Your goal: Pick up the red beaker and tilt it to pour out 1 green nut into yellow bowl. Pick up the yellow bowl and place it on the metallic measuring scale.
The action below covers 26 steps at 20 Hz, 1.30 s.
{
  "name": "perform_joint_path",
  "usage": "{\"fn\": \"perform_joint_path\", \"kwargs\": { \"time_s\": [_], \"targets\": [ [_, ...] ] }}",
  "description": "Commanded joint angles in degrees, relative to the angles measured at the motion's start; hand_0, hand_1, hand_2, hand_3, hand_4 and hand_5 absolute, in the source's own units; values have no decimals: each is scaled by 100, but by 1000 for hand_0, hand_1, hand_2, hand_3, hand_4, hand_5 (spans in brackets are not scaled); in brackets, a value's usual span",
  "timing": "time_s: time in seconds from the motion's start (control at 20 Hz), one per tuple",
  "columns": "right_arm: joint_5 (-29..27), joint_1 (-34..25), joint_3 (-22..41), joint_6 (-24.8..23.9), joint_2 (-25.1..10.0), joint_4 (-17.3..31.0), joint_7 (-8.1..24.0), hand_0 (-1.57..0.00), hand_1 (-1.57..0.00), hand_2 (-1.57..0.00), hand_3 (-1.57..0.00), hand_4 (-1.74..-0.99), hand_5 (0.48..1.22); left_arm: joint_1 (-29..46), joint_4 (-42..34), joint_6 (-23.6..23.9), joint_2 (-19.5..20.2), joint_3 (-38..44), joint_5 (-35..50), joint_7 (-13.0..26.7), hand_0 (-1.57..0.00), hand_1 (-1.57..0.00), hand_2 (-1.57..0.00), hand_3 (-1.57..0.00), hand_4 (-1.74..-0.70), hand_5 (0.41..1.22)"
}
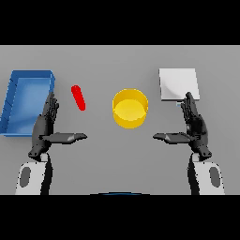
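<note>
While both hands, left (43,130) and right (196,127), lay flat-fingered and empty, I counted one red beaker (78,97), one yellow bowl (130,108) between them, one scale (178,84), one blue tray (14,101).

Red beaker (78,98), yellow bowl (130,108), blue tray (14,103), pale silver-white scale (178,84) — grey table (117,145), dark hands.

We see a flat grey table (117,159) filling the middle of the view, evenly lit, with soft, faint shadows beneath what stands on it. Toward our left edge sits a blue open tray (14,101) with raised walls, slightly angled on the tabletop.
</note>
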Motion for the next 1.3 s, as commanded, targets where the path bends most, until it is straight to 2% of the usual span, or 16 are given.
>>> {"fn": "perform_joint_path", "kwargs": {
  "time_s": [0.0,0.25,0.3,0.35,0.45,0.6,0.7,0.8,0.9,1.25],
  "targets": [
    [-6,-12,-8,-5,-5,8,6,1,1,1,1,-1071,578,7,-6,4,-2,-2,1,-4,1,1,1,1,-1141,660],
    [-26,-149,-71,-7,-50,133,49,1,1,1,1,-1071,578,92,-113,-23,-24,-65,-3,0,1,1,1,1,-1141,660],
    [608,52,194,-156,-283,-95,-403,1,1,1,1,-1071,578,387,-462,-90,158,-291,-287,-177,1,1,1,1,-1141,660],
    [1003,210,371,-235,-418,-263,-662,1,1,1,1,-1072,577,613,-723,-78,194,-519,-559,-246,1,1,1,1,-1143,660],
    [1441,384,599,-339,-495,-533,-681,1,1,1,1,-1064,577,754,-1040,-114,336,-650,-730,-11,1,1,1,1,-1142,662],
    [1392,394,611,-255,-526,-630,-596,1,1,1,1,-1103,592,812,-1327,-166,406,-759,-795,277,1,1,1,1,-1138,655],
    [1379,332,645,-249,-446,-563,-499,1,1,1,1,-1131,607,690,-1129,-186,414,-765,-846,504,1,1,1,1,-1137,650],
    [1283,371,615,-171,-485,-588,-651,1,1,1,1,-1163,624,518,-880,-215,419,-705,-810,512,1,1,1,1,-1136,648],
    [1112,337,577,-51,-485,-612,-604,1,1,1,1,-1189,626,126,-444,-192,378,-602,-786,642,1,1,1,1,-1145,643],
    [916,318,484,67,-523,-571,-603,1,1,1,1,-1229,626,-958,1183,-216,408,-264,-808,141,1,1,1,1,-1178,637]
  ]
}}
